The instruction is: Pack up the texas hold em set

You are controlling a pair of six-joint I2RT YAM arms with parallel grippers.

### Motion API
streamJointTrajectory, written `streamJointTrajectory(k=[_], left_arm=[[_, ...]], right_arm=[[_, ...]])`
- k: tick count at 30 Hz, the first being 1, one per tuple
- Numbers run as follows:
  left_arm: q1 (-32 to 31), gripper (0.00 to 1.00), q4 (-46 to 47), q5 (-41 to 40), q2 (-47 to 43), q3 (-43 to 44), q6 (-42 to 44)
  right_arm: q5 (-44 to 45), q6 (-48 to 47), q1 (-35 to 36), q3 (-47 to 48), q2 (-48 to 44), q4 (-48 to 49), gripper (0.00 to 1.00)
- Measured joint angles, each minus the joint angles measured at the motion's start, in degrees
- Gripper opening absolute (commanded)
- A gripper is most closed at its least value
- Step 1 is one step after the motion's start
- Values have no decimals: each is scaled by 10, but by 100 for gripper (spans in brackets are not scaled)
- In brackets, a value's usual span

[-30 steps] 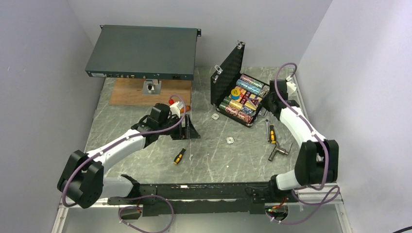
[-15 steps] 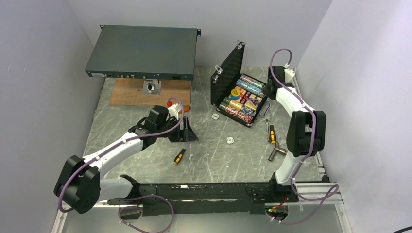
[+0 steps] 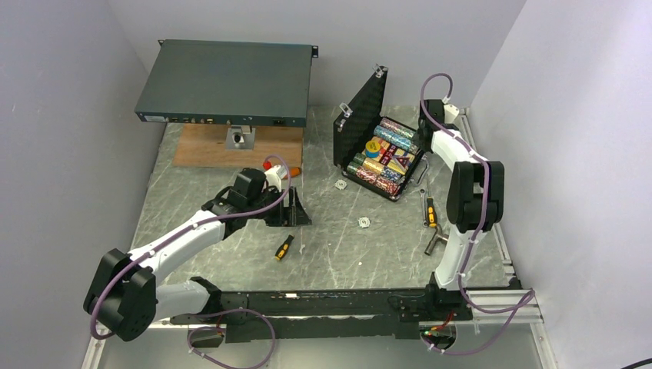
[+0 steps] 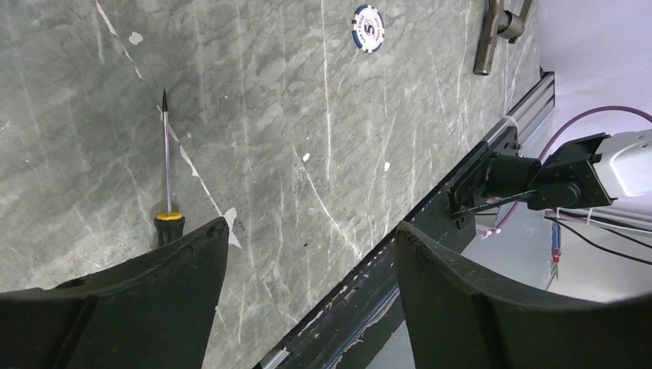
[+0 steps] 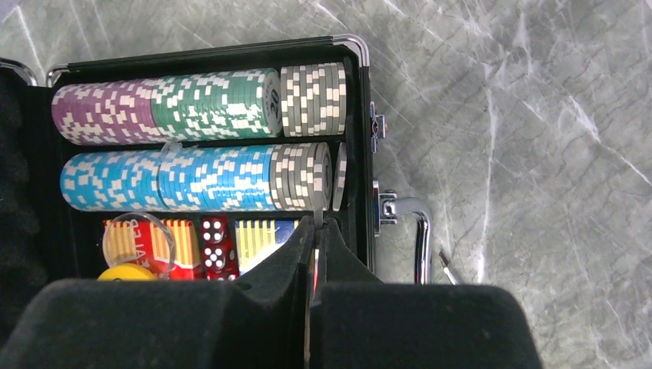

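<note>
The right claw (image 5: pixel 315 224) is pressed together. Its tips are just above the end of the multicoloured chip rows (image 5: pixel 192 104) in the small black hinged case (image 5: pixel 360 154), which stands open near the worktop's far right corner. If it came down carelessly, it could topple the grey-white end chips (image 5: pixel 311 96) or shove the case.

The left claw (image 4: pixel 311 231) hangs spread over the bare grey marbled worktop (image 4: pixel 269 115) near its middle, with a yellow-collared black screwdriver (image 4: pixel 167 177) just beside it. Closing here would catch only air. The loose blue-and-white chip (image 4: pixel 368 28) lies well apart, flat on hard stone, so a pinch may skid it away.
</note>
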Motion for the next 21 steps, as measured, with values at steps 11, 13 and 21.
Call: streamJointTrajectory(k=[11, 13, 21], left_arm=[[0, 81, -1, 0, 1, 4, 4], [0, 81, -1, 0, 1, 6, 5], [0, 81, -10, -2, 1, 6, 5]], right_arm=[[5, -10, 0, 5, 25, -3, 0], [5, -13, 0, 6, 33, -3, 2], [-11, -30, 1, 14, 50, 5, 37]])
